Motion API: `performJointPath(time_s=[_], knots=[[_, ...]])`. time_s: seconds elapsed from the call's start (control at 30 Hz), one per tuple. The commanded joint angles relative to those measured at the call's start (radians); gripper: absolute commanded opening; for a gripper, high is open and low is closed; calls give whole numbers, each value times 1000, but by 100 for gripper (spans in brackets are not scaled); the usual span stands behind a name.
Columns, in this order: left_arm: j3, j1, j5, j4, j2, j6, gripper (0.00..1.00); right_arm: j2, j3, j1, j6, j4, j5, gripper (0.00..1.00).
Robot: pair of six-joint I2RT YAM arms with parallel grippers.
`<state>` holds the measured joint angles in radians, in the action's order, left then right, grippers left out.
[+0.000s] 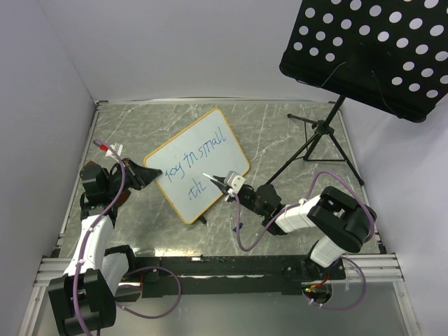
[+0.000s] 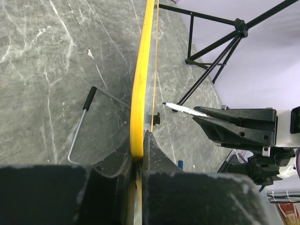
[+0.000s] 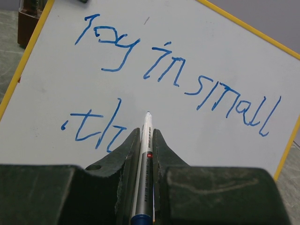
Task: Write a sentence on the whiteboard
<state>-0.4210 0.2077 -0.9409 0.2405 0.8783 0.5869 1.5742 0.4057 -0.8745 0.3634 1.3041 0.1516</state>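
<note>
Overhead, the whiteboard (image 1: 203, 150) stands propped near the middle of the worktop (image 1: 280, 129), turned at an angle. The left hand (image 1: 150, 173) is clamped on its left edge. The right hand (image 1: 225, 183) holds a marker (image 1: 212, 178) whose tip points at the board's lower part. The sentence (image 1: 199, 155) shows in blue, in two lines. A music stand (image 1: 371, 49) rises at the far right, its tripod (image 1: 318, 140) on the worktop.

From the left wrist, the left hand's jaws pinch the whiteboard (image 2: 139, 93) by its yellow frame, seen edge-on. The marker (image 2: 185, 109) tip sits just beside the board's face; whether it touches I cannot tell. A wire leg (image 2: 82, 126) with a black tip rests on the worktop at the board's back.

From the right wrist, the right hand (image 3: 143, 140) is closed narrow around the marker (image 3: 145, 145). The sentence (image 3: 178, 75) reads "Joy in small" above ".th" and one further stroke, and the tip is just right of that stroke.
</note>
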Motion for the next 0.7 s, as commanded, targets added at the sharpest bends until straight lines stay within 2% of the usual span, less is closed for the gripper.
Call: performJointPath(time_s=[0.0,0.67], knots=[[-15,-13,-36,-10,-12,-88,1,-2,7,9,-24,116,23,0],[-15,-14,-36,-9,-12,-88,1,0,7,20,-37,112,32,0]])
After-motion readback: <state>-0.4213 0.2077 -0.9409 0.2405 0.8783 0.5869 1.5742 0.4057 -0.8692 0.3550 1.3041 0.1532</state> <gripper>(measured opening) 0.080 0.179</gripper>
